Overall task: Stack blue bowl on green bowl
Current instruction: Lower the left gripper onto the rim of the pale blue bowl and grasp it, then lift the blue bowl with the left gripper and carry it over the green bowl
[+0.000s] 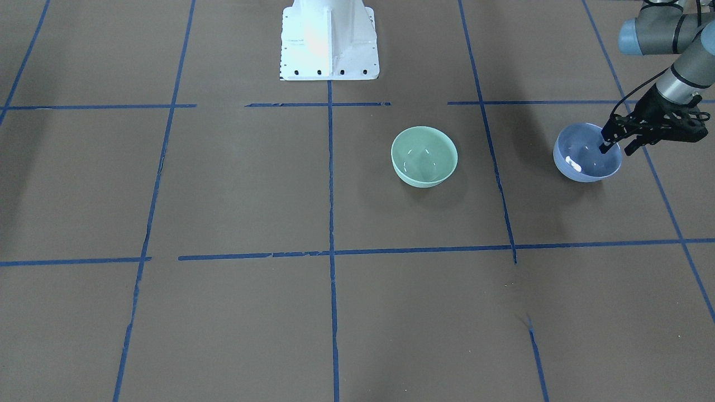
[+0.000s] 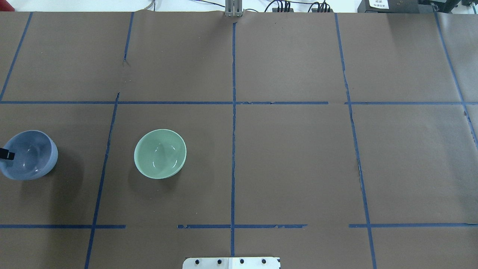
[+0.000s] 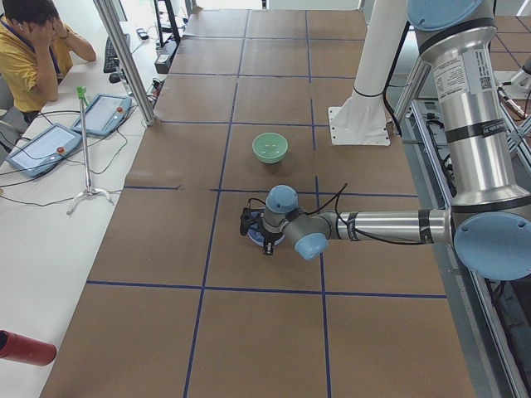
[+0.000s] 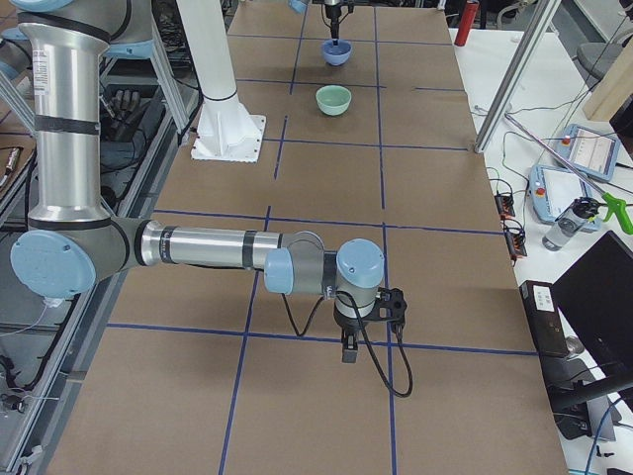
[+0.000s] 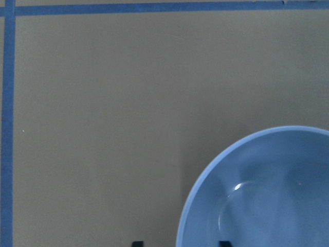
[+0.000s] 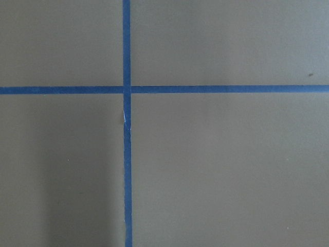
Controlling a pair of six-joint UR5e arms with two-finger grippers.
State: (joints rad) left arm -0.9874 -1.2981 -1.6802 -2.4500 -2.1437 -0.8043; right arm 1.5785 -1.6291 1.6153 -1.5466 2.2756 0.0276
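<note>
Front-facing view: the left claw (image 1: 617, 149) hangs wide at the blue bowl's (image 1: 584, 162) 2 o'clock rim, one finger inside and one outside. The green bowl (image 1: 424, 156) stands well apart at the blue bowl's 9 o'clock, with a blue tape line on the brown surface (image 1: 251, 195) between them.

Overhead view: the blue bowl (image 2: 28, 155) lies against the picture's 9 o'clock edge.

Left wrist view: the fingertips (image 5: 222, 243) straddle the rim, not yet closed. A thin pinch on the glossy wall may slip or tip the bowl in transit.

Right-side view: the right claw (image 4: 351, 341) hovers far off; it is wide open.

Brown table (image 2: 298, 168), blue tape lines (image 2: 233, 149), yellow-shirted operator (image 3: 33, 58), tablet (image 3: 43, 149)
</note>
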